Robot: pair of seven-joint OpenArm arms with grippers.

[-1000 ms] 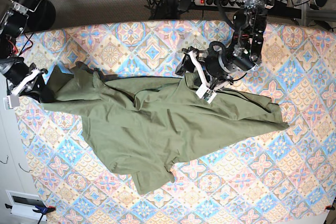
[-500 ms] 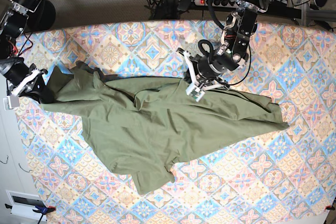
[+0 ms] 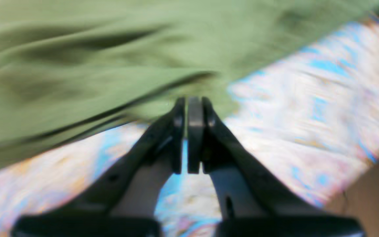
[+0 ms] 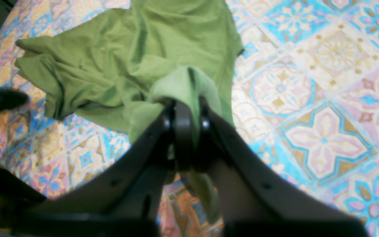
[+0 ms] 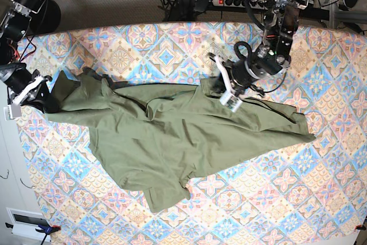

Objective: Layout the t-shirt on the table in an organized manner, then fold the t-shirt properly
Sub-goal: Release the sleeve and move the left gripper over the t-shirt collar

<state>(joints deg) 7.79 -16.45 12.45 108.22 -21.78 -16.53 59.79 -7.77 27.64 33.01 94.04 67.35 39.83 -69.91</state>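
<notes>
The olive-green t-shirt lies rumpled and spread across the table. My left gripper sits at the shirt's far edge near the middle. In the blurred left wrist view its jaws are pressed together and empty above the t-shirt edge. My right gripper is at the shirt's left end. The right wrist view shows it shut on a bunched fold of the t-shirt, well above the table.
Cables and a power strip lie beyond the table's far edge. A white cabinet stands along the left side. Brown floor past the table's edge shows in the left wrist view.
The left gripper went from wide open to shut at the shirt's far edge, shifting left and then back right. The right gripper and its end of the shirt have stayed put.
</notes>
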